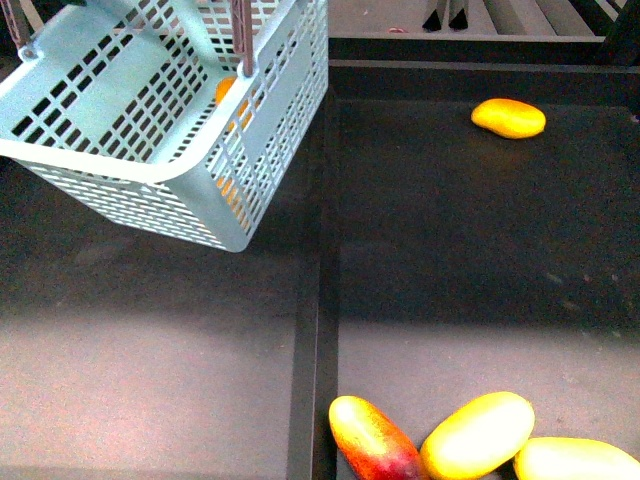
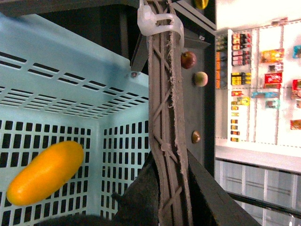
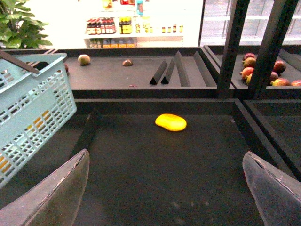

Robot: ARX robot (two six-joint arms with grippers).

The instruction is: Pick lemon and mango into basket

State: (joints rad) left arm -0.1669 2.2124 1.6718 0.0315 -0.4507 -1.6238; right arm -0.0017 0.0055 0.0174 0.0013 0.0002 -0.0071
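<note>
Aqua plastic basket (image 1: pixel 150 170) first: hangs tilted, clear of the dark shelf (image 1: pixel 450 260), off its brown handle (image 2: pixel 164 94). Holds one long orange-yellow fruit (image 2: pixel 44 172) already, by shape a mango, lying against the slotted wall. Out on the shelf, well apart from the basket, sits the lemon (image 1: pixel 508 118), alone and unobstructed. At the near edge, three more mangoes (image 1: pixel 477 435) bunched together, touching.

Left gripper (image 2: pixel 169 188) clamped round the handle, carrying the basket. Right gripper (image 3: pixel 164 197) spread wide, fingers (image 3: pixel 56 193) empty, low over the shelf and aimed toward the lemon (image 3: pixel 170 122), though not yet near it.

Step in hand, as judged: mango apparently delivered, lemon pick just opening. Next move calls for reaching forward, straddling the lemon across its short axis, closing gently on the smooth skin, then lifting across to the basket's open top
</note>
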